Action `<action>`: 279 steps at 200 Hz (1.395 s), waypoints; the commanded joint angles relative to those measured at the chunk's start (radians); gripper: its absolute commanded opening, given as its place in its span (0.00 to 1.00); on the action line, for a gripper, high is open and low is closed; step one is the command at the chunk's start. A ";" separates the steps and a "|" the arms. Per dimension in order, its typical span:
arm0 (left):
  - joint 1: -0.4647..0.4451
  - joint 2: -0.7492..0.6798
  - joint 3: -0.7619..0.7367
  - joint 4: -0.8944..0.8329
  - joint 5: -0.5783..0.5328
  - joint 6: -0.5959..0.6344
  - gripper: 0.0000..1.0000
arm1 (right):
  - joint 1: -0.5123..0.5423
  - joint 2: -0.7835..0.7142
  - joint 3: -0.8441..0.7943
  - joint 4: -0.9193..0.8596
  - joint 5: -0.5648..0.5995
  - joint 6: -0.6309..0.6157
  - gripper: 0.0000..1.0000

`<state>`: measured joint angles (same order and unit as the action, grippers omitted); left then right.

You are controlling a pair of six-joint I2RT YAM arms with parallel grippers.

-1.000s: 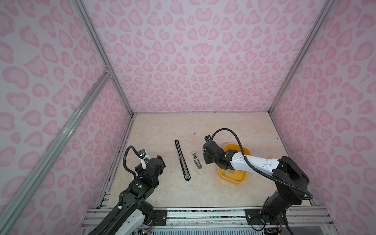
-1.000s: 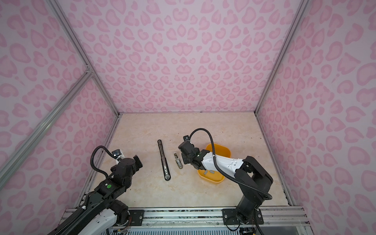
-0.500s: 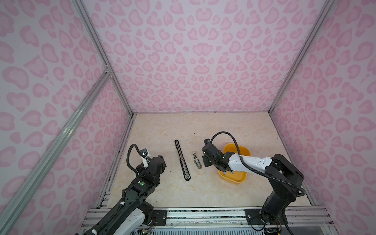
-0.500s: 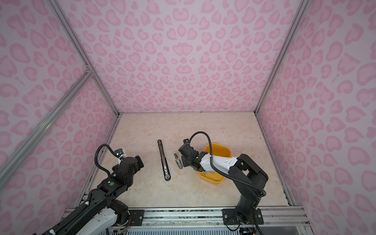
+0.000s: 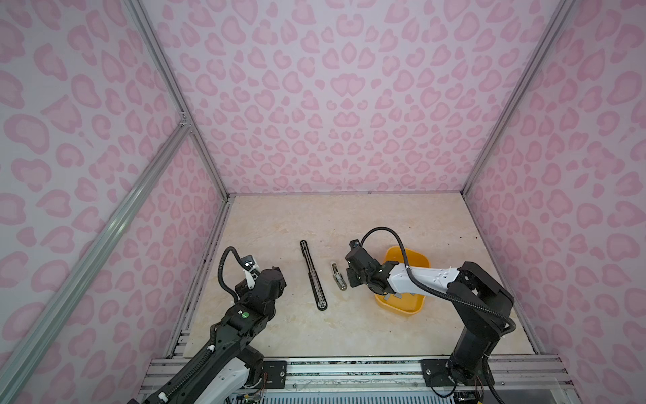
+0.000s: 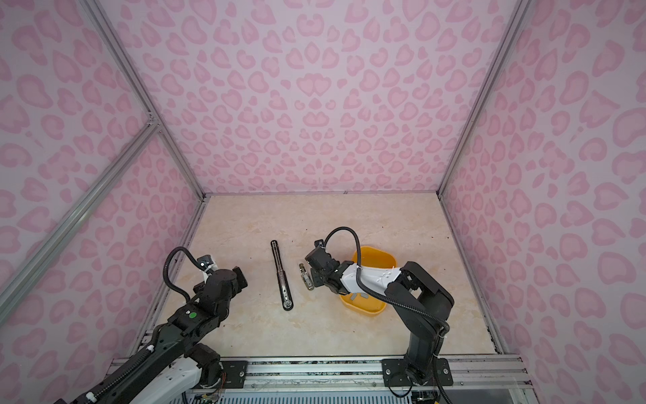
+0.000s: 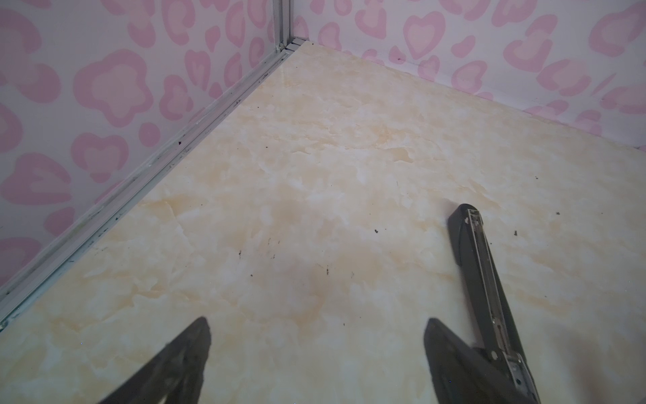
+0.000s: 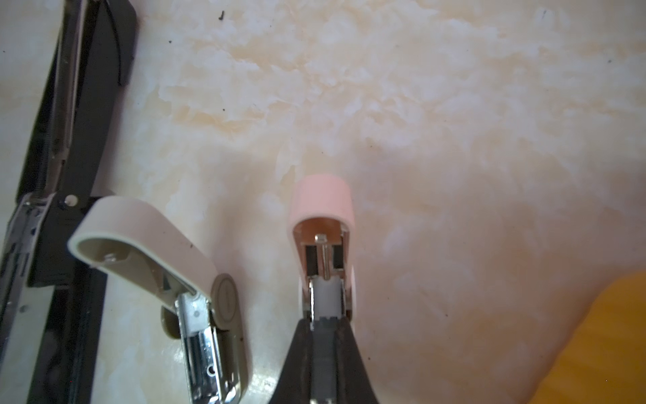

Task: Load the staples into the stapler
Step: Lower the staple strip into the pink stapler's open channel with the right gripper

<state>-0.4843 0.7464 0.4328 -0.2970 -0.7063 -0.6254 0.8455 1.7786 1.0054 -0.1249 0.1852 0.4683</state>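
Observation:
In the right wrist view my right gripper [image 8: 325, 327] is shut on a thin grey strip of staples [image 8: 325, 344]. The strip points into the open channel of a small pink stapler [image 8: 323, 210] that lies on the table with its lid swung open. In both top views the right gripper [image 5: 350, 277] [image 6: 313, 278] sits low over that spot and hides the pink stapler. More grey staples [image 5: 388, 297] lie in the yellow bin [image 5: 419, 260]. My left gripper [image 7: 318, 321] [image 5: 275, 274] is open over bare table, holding nothing.
A small beige stapler [image 8: 157, 245] [image 5: 338, 277] lies open just beside the pink one. A long black stapler [image 5: 313, 276] [image 7: 479, 273] [image 8: 63, 140] lies opened flat between the two arms. Pink patterned walls enclose the table [image 5: 314, 217] on three sides.
My right gripper has dropped lower and moved a little toward the front, down to the table beside the beige stapler. The left arm has shifted only slightly.

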 commanded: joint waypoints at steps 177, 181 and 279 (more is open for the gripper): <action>0.001 -0.031 -0.002 0.026 -0.007 0.006 0.96 | 0.010 0.033 0.002 -0.005 0.072 0.033 0.00; 0.001 -0.032 -0.002 0.026 -0.008 0.006 0.96 | 0.009 0.029 -0.002 -0.004 0.072 0.036 0.00; 0.001 -0.033 -0.003 0.026 -0.009 0.006 0.96 | 0.017 0.002 -0.052 0.003 0.048 0.076 0.00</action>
<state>-0.4843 0.7170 0.4324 -0.2962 -0.7063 -0.6228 0.8616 1.7779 0.9661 -0.1024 0.2398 0.5255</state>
